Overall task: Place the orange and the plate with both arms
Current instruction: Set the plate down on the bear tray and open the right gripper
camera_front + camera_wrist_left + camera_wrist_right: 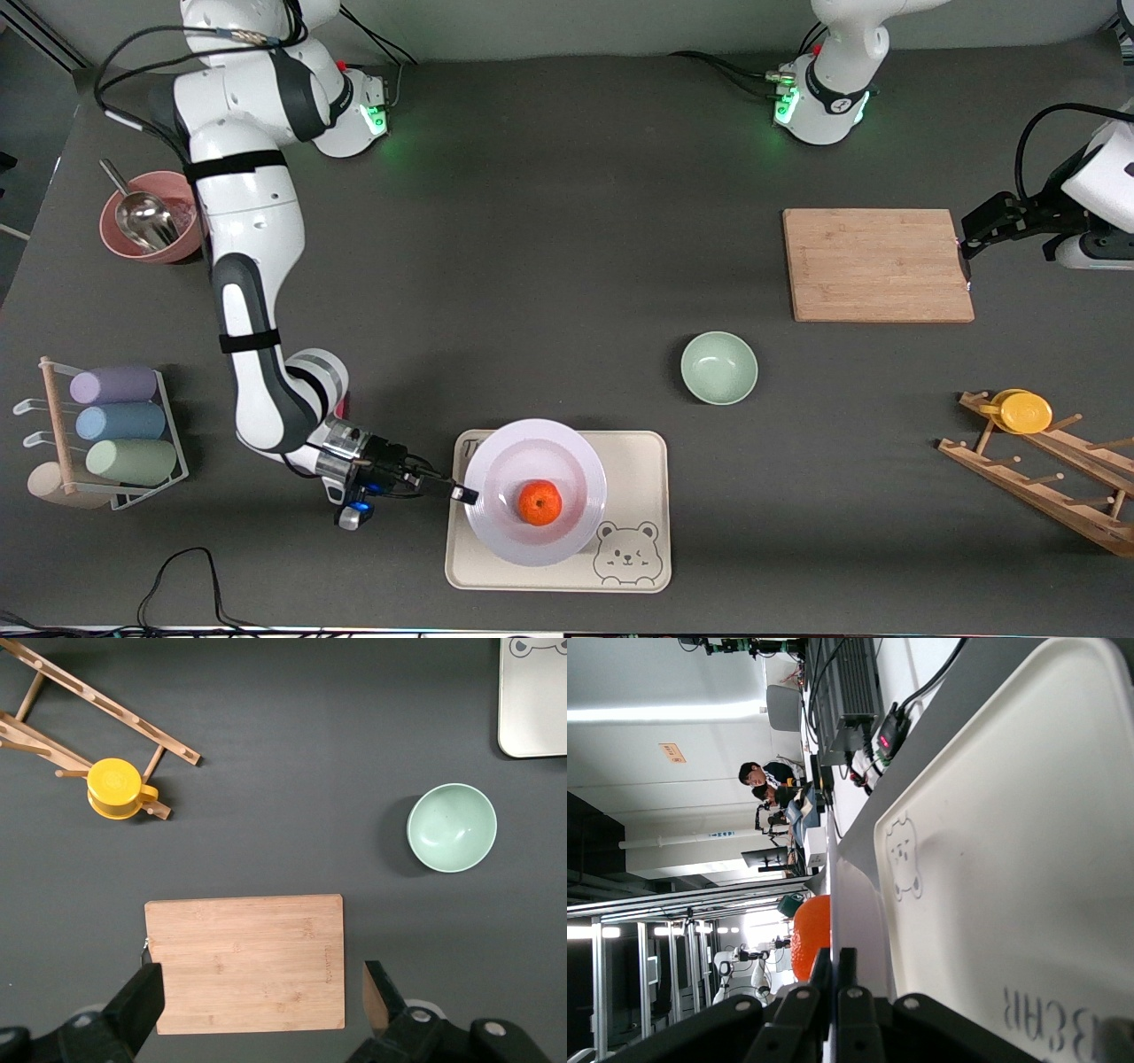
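The white plate (535,492) is over the beige bear tray (638,470), and the orange (539,502) sits in its middle. My right gripper (462,493) is shut on the plate's rim, on the side toward the right arm's end of the table. In the right wrist view, the fingers (835,961) pinch the rim of the plate (852,912) edge-on, with the orange (812,935) on one side and the tray (1010,859) on the other. My left gripper (966,259) hangs open and holds nothing over the edge of the wooden cutting board (245,961).
A pale green bowl (718,367) stands between the tray and the cutting board (877,264). A wooden rack with a yellow mug (1023,412) lies at the left arm's end. A pink bowl with a scoop (146,217) and a cup rack (115,434) are at the right arm's end.
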You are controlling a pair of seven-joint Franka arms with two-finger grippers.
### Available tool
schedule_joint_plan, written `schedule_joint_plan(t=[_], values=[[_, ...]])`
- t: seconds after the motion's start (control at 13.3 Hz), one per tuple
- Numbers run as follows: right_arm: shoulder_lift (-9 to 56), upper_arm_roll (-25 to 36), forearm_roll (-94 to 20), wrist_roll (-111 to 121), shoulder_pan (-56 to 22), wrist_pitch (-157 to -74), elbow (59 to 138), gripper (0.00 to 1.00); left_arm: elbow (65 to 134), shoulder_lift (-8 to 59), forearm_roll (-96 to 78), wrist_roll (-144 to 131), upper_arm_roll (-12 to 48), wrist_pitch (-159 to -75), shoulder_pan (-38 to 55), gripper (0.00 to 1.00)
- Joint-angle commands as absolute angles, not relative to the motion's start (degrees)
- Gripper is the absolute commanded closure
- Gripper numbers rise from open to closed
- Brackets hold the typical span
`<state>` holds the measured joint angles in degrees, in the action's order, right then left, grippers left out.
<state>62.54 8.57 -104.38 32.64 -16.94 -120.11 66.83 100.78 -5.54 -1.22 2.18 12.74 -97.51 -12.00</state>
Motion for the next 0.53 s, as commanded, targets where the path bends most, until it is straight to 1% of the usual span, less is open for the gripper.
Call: schedule_joint_plan(t=[0.0,0.45], values=[[68.7,7.6,-104.2,30.6,-17.4,-123.0,57.7,1.00,101.0,-6.1,-1.9,3.4,12.3,-98.0,-11.7,0.00],[71.9,6.4,-104.8,37.2,-17.8,-125.0,57.0,1.00,101.0,-6.1,-2.0,3.4,12.3,-98.1,-11.7,0.00]])
